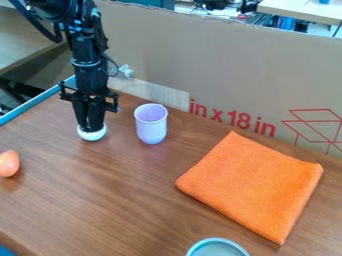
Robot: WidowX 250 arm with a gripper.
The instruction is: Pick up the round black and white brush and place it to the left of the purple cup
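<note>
Pointing down at upper left of brown table (pixel 127 192): black gripper (pixel 91 128), lower end against white rounded object (pixel 92 135). Cannot make out width of opening, any firm hold, or object's long axis and heading. Just right, upright lilac cup (pixel 151 126); farther right, orange cloth (pixel 250 185).

The robot arm (pixel 86 47) is black, built of blocky joints and a narrow, dark lower section with pale glints along its edges. A thick black cable (pixel 41 31) loops along its left side, and a thinner dark one curls out at the right. Above the black gripper (pixel 91 128) sits a wide, angular black crossbar (pixel 97 92).
</note>
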